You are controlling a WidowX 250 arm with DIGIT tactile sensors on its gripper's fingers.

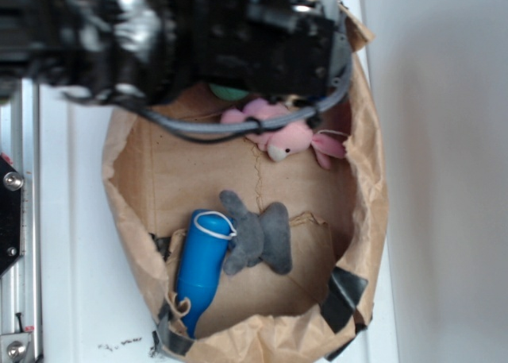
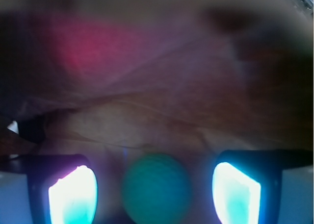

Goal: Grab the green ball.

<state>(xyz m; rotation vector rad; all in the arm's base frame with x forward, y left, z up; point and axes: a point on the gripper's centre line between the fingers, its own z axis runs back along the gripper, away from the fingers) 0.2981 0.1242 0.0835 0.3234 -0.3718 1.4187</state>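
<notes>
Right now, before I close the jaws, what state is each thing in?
Gripper: open, fingers either side of the ball, not touching it.
Small mint-green ball: on the bag floor, centred between the fingers, ungrasped.
Brown paper bag: open, rim crumpled.
Pink plush bunny: lying down, partly under the arm.
Grey plush toy: lying flat beside the blue cylinder.
Blue cylinder: lying on its side.

I see a brown paper bag (image 1: 131, 180) lying open on a white worktop (image 1: 444, 180), its rim patched with black tape (image 1: 343, 295). Inside, a pink bunny (image 1: 290, 137) lies near the far edge. Nearer me, a grey plush (image 1: 258, 234) rests touching a blue cylinder (image 1: 200, 272) beside it.
</notes>
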